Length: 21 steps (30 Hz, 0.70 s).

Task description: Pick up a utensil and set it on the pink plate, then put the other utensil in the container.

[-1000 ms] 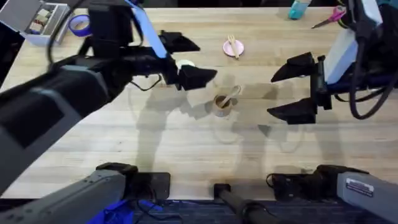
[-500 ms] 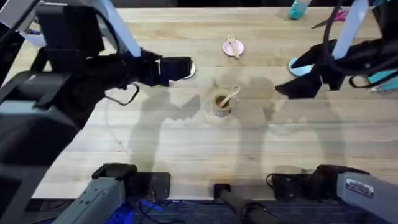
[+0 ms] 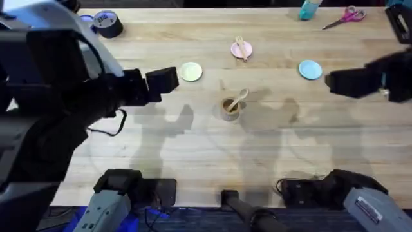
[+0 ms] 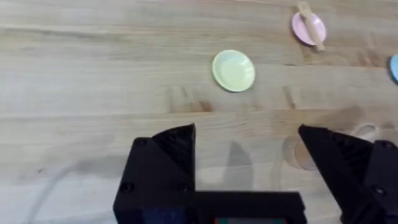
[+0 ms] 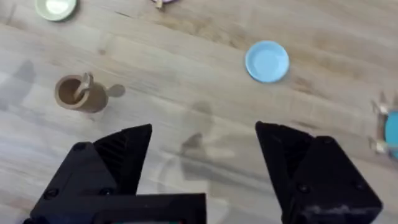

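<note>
On the wooden desk [image 3: 193, 148] we see both the left gripper [image 4: 249, 155] and right gripper [image 5: 204, 155] spread wide and empty, the wooden fork [image 3: 241, 47] on the pink plate [image 3: 241, 50], the wooden spoon [image 3: 239, 98] standing in the brown container [image 3: 230, 109].

Black angular fingers [image 4: 168, 155] — black cables, grey-white arm shells.

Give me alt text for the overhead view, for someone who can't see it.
Wooden spoon stands in a brown cup mid-table, and a wooden fork lies on the pink plate behind. Yellow plate and blue plate sit either side.
</note>
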Motion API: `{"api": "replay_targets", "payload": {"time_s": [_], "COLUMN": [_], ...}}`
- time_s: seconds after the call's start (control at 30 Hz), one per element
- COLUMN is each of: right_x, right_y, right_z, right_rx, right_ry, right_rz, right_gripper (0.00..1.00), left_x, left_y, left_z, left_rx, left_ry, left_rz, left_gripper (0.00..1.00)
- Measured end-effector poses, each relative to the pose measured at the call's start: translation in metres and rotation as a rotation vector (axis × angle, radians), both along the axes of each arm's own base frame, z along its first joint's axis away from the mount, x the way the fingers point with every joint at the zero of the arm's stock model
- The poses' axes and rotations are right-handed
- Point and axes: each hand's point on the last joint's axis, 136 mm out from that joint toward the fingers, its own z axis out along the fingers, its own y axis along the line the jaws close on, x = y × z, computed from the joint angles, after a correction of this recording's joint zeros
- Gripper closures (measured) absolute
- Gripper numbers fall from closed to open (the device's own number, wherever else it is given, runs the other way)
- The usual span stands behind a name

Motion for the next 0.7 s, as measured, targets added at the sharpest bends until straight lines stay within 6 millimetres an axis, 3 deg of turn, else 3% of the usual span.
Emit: {"api": "replay_targets", "payload": {"time_s": [0.27, 0.47, 0.7], "right_x": [-0.053, -0.056, -0.054], "right_y": [-0.012, -0.006, 0.006], "right_z": [-0.013, -0.014, -0.010], "right_rx": [-0.006, 0.038, 0.113], "right_ry": [0.126, 0.139, 0.128], "right_rz": [-0.135, -0.140, -0.118], "right_gripper": [0.004, 0.004, 0.004], "left_x": [-0.024, -0.028, -0.028], "left_y": [0.027, 0.044, 0.051], "left_z": [-0.013, -0.017, -0.017], "left_rx": [0.031, 0.076, 0.095], "left_ry": [0.084, 0.104, 0.099], "left_rz": [0.177, 0.275, 0.309], "left_gripper": [0.002, 0.002, 0.003]}}
